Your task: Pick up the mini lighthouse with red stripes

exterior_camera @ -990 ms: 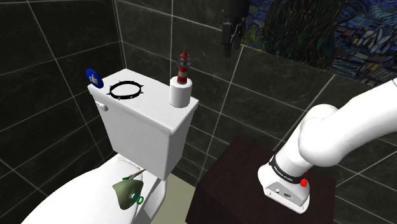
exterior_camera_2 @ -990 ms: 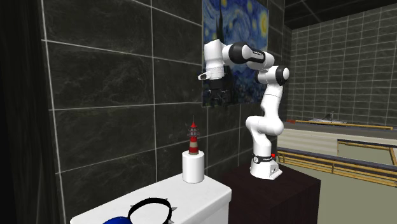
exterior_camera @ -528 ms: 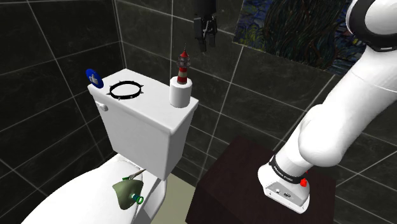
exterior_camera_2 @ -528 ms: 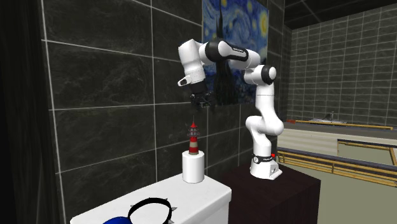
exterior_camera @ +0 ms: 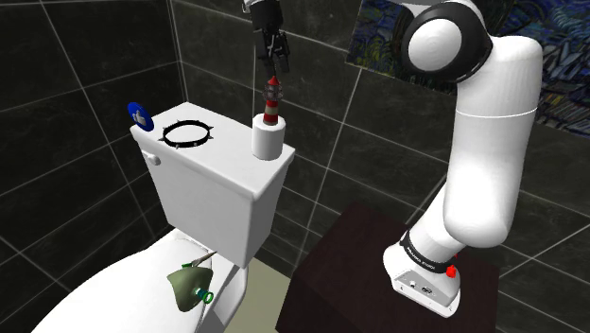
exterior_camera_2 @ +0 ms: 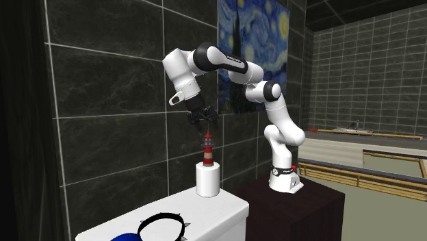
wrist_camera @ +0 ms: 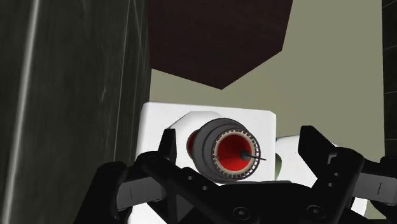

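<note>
Looking down the wrist view, my gripper is wide open and holding nothing, with the red-striped lighthouse framed between the fingers beyond them. At the upper middle of the shoulder view, the lighthouse stands upright on a white paper roll on the toilet tank, and the gripper is just above its tip.

I see a dim scene: the dark wall tiles swallow most light and return only a faint grey sheen, and the black gripper nearly merges with them. The white tank and arm stand out brightly, their tops brightest and their sides softly grey. In the second exterior view the left edge sinks toward black, while the far wall is paler. In the wrist view the floor is flat and evenly lit.
</note>
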